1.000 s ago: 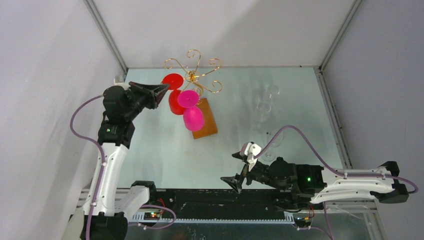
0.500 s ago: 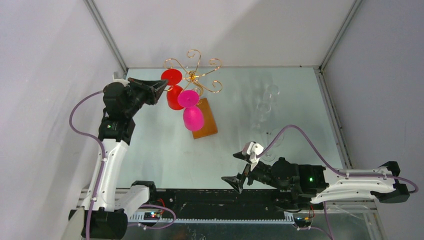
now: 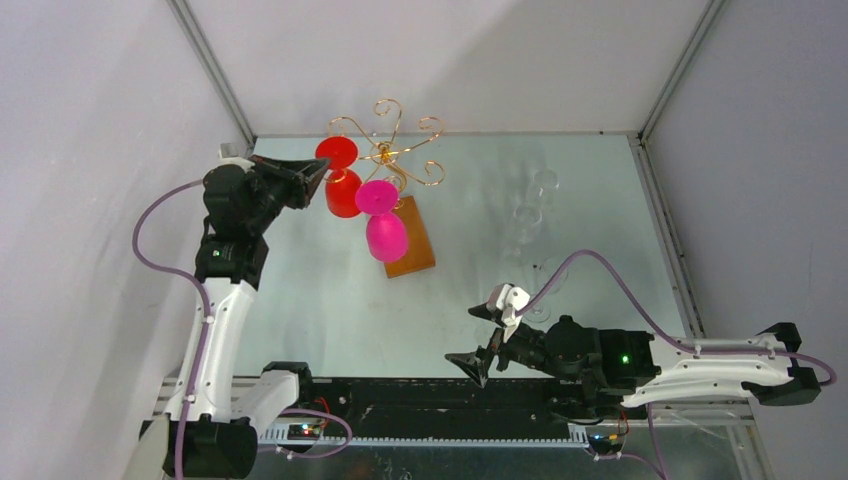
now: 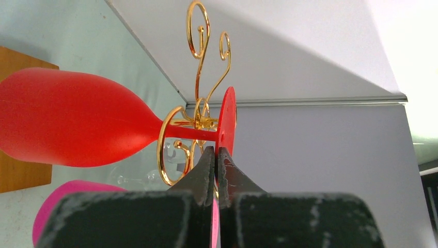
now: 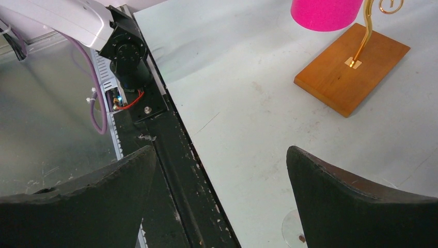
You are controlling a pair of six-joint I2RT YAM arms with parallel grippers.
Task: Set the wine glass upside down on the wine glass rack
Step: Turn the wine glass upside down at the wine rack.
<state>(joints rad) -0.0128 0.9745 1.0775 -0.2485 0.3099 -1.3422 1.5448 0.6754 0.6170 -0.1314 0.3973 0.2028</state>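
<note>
Red wine glass (image 4: 77,124) hangs bowl-down, its stem seemingly threaded through a gold scroll of the wine glass rack (image 3: 400,150), next to a pink wine glass (image 3: 385,235) hung the same way, so we judge the placing all but done. Our left jaws are pressed together on the rim of the red foot; letting go and backing them off looks like what is left. Our right jaws stand wide apart over the worktop (image 3: 300,290), near the clear glasses (image 3: 528,215) not yet hung

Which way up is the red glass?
Upside down: the red glass has its foot on top and bowl below, with the stem within a curl of the rack.
</note>
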